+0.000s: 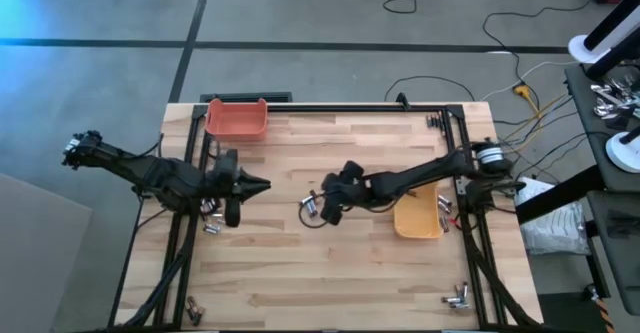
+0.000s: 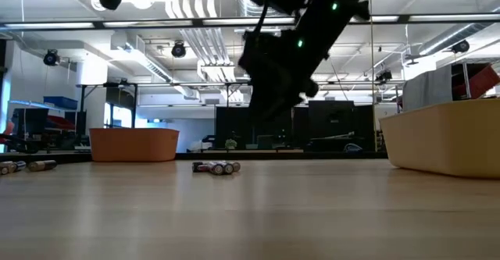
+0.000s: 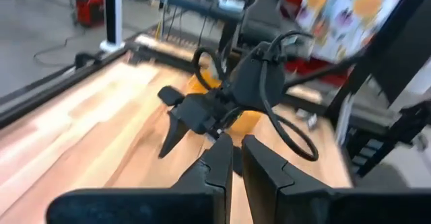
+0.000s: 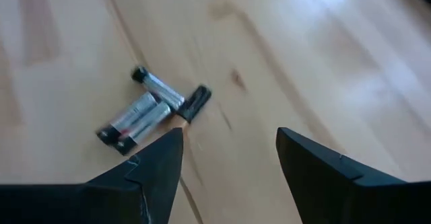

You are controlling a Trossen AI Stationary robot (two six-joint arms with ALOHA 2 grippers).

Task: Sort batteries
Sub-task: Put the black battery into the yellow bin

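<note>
Batteries [image 4: 145, 109] are lying in a small cluster on the wooden table [image 1: 350, 273], just ahead of the right gripper [image 4: 225, 153], which is hovering above them with its fingers spread apart and gripping nothing. More batteries [image 1: 211, 216] are sitting just beside the left gripper [image 3: 233, 158], which is waiting with its fingers pressed together and empty, the orange bin [image 1: 236, 119] lying beyond it

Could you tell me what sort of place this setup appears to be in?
Probably an industrial robotics lab or workshop: exposed ceiling ducts, loose cables on a concrete floor, and a framed wooden table.
</note>
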